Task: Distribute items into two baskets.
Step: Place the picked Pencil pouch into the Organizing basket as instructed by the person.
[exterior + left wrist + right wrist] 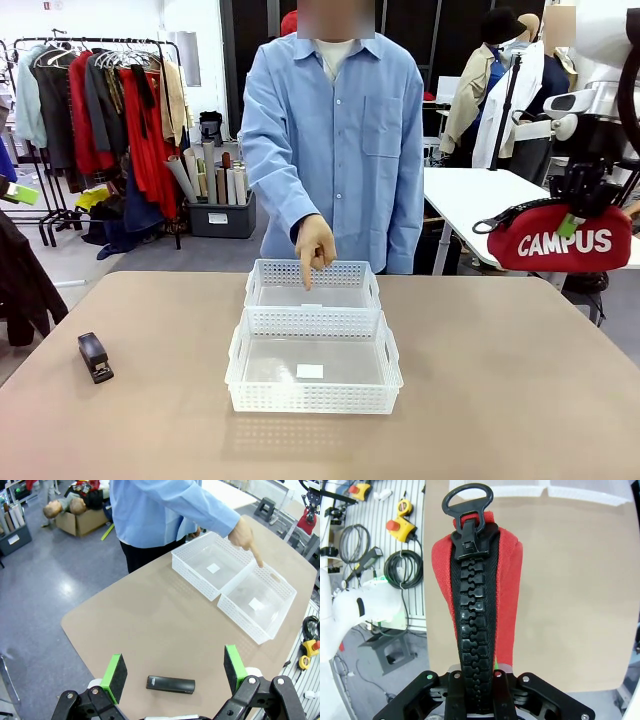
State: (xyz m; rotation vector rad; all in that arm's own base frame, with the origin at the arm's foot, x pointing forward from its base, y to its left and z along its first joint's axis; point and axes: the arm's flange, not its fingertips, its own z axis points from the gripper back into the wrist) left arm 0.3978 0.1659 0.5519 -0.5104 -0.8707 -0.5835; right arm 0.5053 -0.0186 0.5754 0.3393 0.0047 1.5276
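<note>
Two white perforated baskets stand mid-table, the far one [262, 285] touching the near one [314, 397]; both look empty. A person's hand [315, 243] points a finger down over the far basket. A black stapler [95, 357] lies at the table's left. My right gripper [572, 218] hangs high at the right, shut on the red "CAMPUS" pouch [565, 243]; the right wrist view has the pouch's black zipper [472, 615] running up from the gripper [475, 682]. My left gripper [175, 667] is open above the stapler [170, 684], with the baskets [192, 572] [240, 620] farther off.
The person in a blue shirt [335, 140] stands at the far edge behind the baskets. Bare tabletop [500, 400] lies on both sides of the baskets. Cables and yellow stop-button boxes [400, 527] lie on a slotted metal surface past the table's right edge.
</note>
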